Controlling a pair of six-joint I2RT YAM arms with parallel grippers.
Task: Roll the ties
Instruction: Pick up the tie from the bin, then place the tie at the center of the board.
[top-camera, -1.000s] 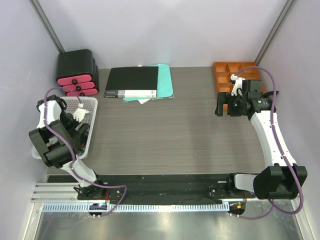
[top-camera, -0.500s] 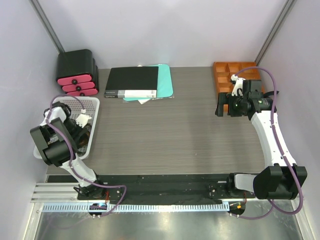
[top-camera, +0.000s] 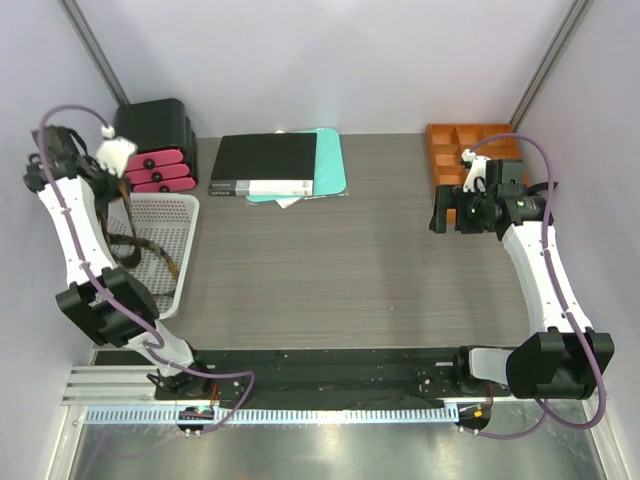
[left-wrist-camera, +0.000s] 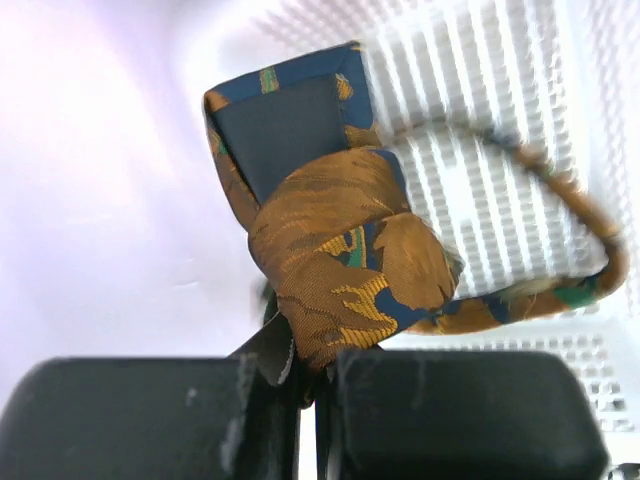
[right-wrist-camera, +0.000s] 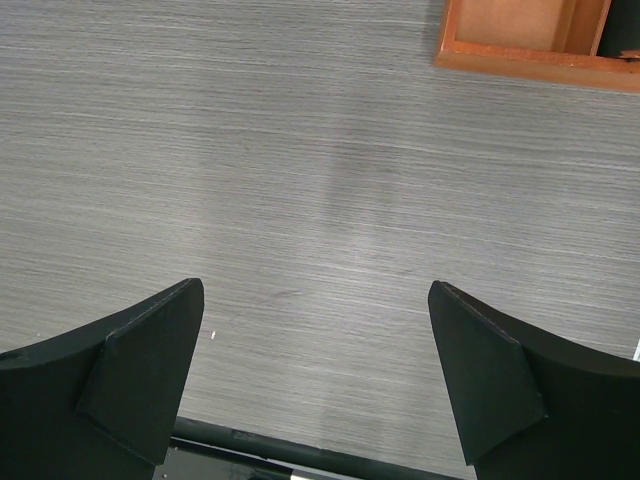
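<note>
A tie (left-wrist-camera: 335, 260), orange-gold with navy patches, is bunched and folded just above my left gripper (left-wrist-camera: 310, 375), which is shut on its fabric. In the top view the left gripper (top-camera: 118, 160) is raised near the back left corner, and the tie (top-camera: 127, 210) hangs from it as a dark strap down into the white basket (top-camera: 186, 215). The tie's lower part loops inside the basket (left-wrist-camera: 480, 90). My right gripper (top-camera: 441, 215) hovers open over the bare table at the right, and its wrist view shows nothing between the fingers of the right gripper (right-wrist-camera: 315, 370).
A black and pink drawer unit (top-camera: 152, 145) stands at the back left, right beside the raised left arm. A black binder (top-camera: 265, 163) lies on a teal folder (top-camera: 330, 160) at the back. An orange compartment tray (top-camera: 470, 145) sits at the back right, behind the right gripper.
The left gripper has shut on the tie inside the basket, then risen up and back, drawing the tie out with it. The right arm has stayed still.
</note>
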